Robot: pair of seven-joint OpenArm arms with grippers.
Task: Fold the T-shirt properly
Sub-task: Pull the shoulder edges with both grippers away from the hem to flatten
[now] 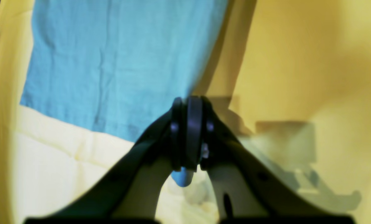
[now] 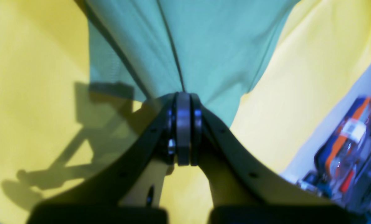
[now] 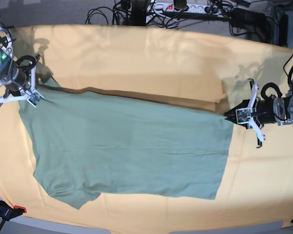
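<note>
The sage-green T-shirt (image 3: 132,148) lies spread across the yellow-orange cloth, with its far edge pulled taut between my two grippers. My left gripper (image 3: 230,116), on the right of the base view, is shut on the shirt's right corner. The left wrist view shows its jaws (image 1: 188,101) closed on the fabric (image 1: 111,62), which looks blue there. My right gripper (image 3: 38,97), on the left of the base view, is shut on the shirt's left corner. The right wrist view shows its jaws (image 2: 183,95) pinching the fabric (image 2: 210,40). One sleeve (image 3: 78,197) lies at the near left.
The yellow-orange cloth (image 3: 151,53) covers the whole table. Cables and a power strip (image 3: 180,7) lie beyond the far edge. A red-handled clamp (image 3: 17,210) sits at the near left corner. An orange and blue object (image 2: 344,140) stands off the table.
</note>
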